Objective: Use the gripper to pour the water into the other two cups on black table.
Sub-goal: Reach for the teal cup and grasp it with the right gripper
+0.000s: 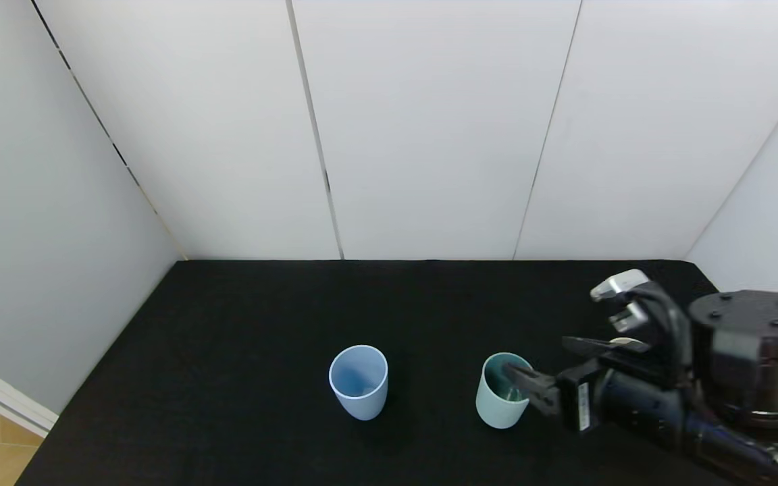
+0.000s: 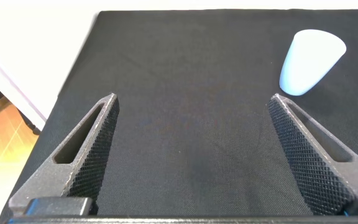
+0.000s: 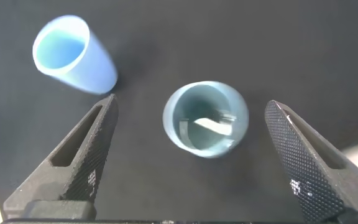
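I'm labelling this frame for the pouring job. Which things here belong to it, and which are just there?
Part of the job:
- mint-green cup, with water glinting inside
- light blue cup
- right gripper, open by the mint-green cup
- black table

Just there:
- left gripper, open over bare table
- white wall panels

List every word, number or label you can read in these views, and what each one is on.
No text can be read.
White label sticker on the right pincer, beside the mint-green cup: print too small to read.
Light blue cup, black table: no markings.
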Action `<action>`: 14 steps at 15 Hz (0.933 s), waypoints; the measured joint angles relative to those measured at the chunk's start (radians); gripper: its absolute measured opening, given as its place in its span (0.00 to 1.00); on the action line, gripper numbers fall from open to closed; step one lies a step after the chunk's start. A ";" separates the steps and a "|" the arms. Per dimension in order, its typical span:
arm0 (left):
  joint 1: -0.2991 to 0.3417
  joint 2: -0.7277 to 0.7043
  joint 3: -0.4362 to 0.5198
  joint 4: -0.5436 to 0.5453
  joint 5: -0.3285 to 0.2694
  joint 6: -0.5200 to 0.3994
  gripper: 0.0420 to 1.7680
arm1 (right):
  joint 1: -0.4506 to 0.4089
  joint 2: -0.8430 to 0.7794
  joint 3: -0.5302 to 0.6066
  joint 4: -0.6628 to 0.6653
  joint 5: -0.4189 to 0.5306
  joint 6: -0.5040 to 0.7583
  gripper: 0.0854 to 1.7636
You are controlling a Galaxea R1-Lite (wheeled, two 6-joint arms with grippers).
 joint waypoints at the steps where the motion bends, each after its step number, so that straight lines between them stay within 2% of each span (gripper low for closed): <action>1: 0.000 0.000 0.000 0.000 0.000 0.000 0.97 | 0.033 0.065 -0.010 -0.034 -0.021 0.003 0.97; 3: 0.000 0.000 0.000 0.000 0.000 0.000 0.97 | 0.067 0.157 -0.033 -0.070 -0.039 0.004 0.97; 5: 0.000 0.000 0.000 0.000 0.000 0.000 0.97 | 0.066 0.202 -0.055 -0.073 -0.041 0.003 0.97; 14: 0.000 0.000 0.000 0.000 0.000 0.000 0.97 | -0.041 0.173 -0.086 -0.071 -0.040 -0.061 0.97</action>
